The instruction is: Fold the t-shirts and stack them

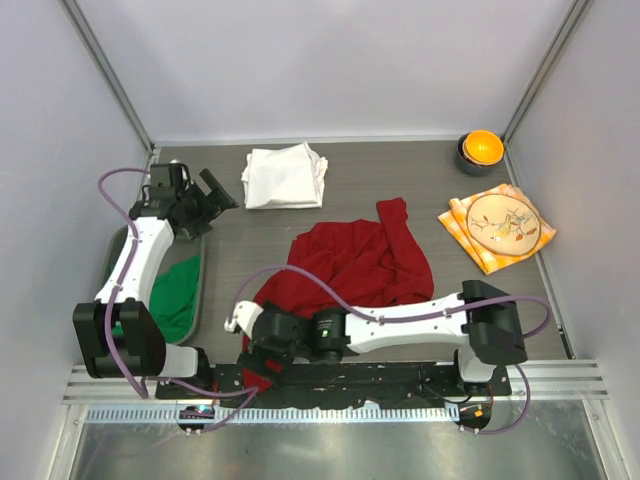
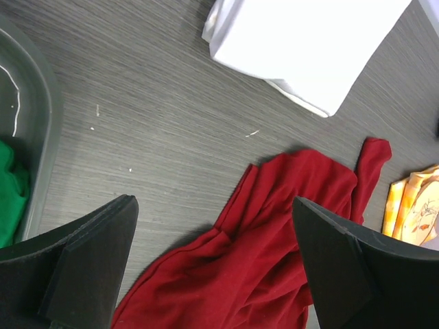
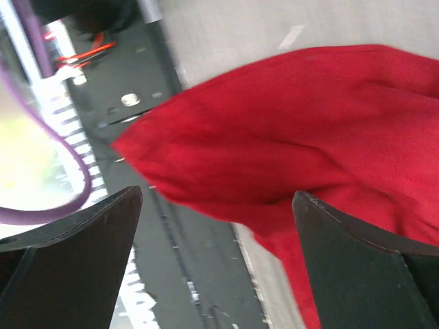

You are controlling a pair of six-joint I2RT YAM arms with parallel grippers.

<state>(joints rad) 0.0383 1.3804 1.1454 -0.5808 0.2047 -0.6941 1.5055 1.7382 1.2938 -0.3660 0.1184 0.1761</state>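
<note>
The red t-shirt [image 1: 350, 262] lies crumpled in the middle of the table, with one corner hanging over the near edge. The white t-shirt [image 1: 283, 176] lies folded at the back. The green t-shirt [image 1: 178, 295] sits in a grey bin [image 1: 203, 290] at the left. My left gripper [image 1: 212, 200] is open and empty, raised above the table left of the white shirt; its wrist view shows the red shirt [image 2: 274, 233] below, the white shirt [image 2: 309, 41] and the green one [image 2: 10, 192]. My right gripper [image 1: 252, 358] is open over the red shirt's near-left corner [image 3: 295, 130], not closed on it.
An orange patterned cloth [image 1: 497, 225] lies at the right, and also shows in the left wrist view [image 2: 415, 209]. A dark bowl [image 1: 481, 150] holding something orange stands at the back right corner. The black rail [image 3: 185, 260] runs along the table's near edge below my right gripper.
</note>
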